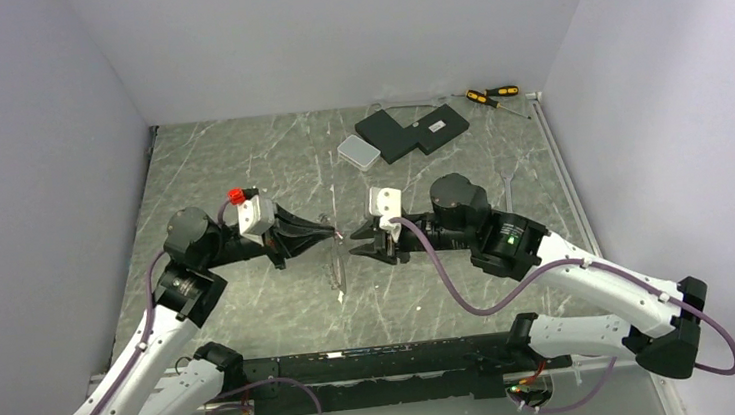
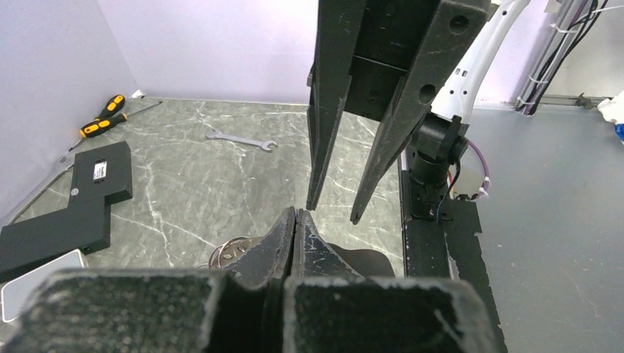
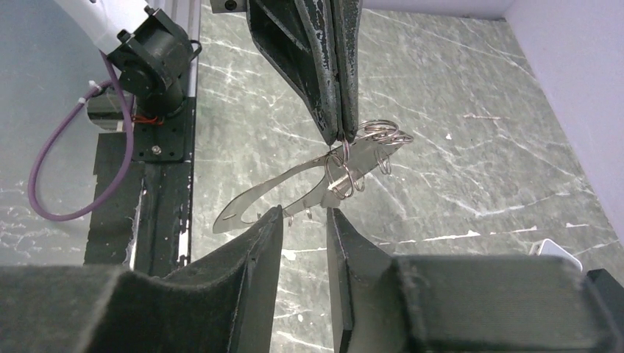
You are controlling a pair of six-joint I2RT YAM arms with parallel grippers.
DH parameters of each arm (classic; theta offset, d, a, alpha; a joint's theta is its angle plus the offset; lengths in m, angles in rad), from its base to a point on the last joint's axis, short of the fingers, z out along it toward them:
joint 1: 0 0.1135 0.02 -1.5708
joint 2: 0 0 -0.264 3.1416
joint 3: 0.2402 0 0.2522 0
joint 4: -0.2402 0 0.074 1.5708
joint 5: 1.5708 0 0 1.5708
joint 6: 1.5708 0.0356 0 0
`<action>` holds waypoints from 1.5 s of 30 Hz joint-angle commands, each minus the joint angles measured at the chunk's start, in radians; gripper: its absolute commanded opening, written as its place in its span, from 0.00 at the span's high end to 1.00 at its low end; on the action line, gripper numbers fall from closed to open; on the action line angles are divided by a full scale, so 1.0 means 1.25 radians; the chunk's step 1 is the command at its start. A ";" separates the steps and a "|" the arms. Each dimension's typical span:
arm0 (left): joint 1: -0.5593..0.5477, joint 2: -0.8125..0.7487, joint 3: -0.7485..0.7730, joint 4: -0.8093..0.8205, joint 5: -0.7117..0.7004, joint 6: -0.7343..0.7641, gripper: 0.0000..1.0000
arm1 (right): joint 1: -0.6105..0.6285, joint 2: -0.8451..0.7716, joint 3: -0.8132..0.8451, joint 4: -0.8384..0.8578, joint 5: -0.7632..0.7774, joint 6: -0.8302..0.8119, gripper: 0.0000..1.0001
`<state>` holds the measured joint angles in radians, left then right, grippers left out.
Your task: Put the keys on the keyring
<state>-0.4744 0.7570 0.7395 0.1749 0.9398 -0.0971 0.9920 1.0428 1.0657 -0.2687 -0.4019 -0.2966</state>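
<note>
My left gripper [image 1: 334,234] is shut on a thin silvery wire loop, the keyring [image 3: 344,154], and holds it above the table. In the right wrist view its fingers come down from the top and pinch the wire. Several wire rings and flat silvery pieces, the keys [image 3: 294,193], hang from that bunch; it also shows in the top view [image 1: 337,270] and beside the left finger in the left wrist view [image 2: 223,254]. My right gripper [image 3: 302,215] is open, facing the left one, its tips still a little short of the keyring and the flat pieces.
A thin silvery wrench [image 2: 241,138] lies on the marble table toward the right wall. A black stepped box [image 1: 412,128], a small white rounded box [image 1: 359,151] and two yellow-black screwdrivers [image 1: 492,94] lie at the back. A black rail [image 1: 387,361] runs along the near edge.
</note>
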 commanded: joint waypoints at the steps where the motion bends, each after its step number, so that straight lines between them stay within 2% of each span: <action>1: 0.004 0.004 0.009 0.071 0.038 -0.028 1.00 | 0.000 -0.019 -0.005 0.041 -0.003 0.012 0.64; 6: 0.003 0.007 0.006 0.085 0.057 -0.040 1.00 | -0.007 -0.015 0.002 0.061 0.006 0.009 0.53; 9: 0.004 0.007 0.005 0.093 0.065 -0.046 1.00 | -0.010 -0.005 0.011 0.065 0.000 0.003 0.52; 14: 0.003 0.008 0.003 0.095 0.072 -0.048 1.00 | -0.011 0.007 0.019 0.076 -0.028 0.006 0.60; 26: 0.004 0.010 0.001 0.100 0.073 -0.055 1.00 | -0.011 0.036 0.041 0.110 -0.086 0.010 0.69; 45: 0.004 0.009 0.002 0.084 0.066 -0.043 1.00 | -0.011 0.053 0.056 0.129 -0.103 0.014 0.79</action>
<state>-0.4744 0.7761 0.7391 0.2424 1.0210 -0.1474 0.9802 1.1072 1.0840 -0.1677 -0.4999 -0.2871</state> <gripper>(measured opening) 0.011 0.222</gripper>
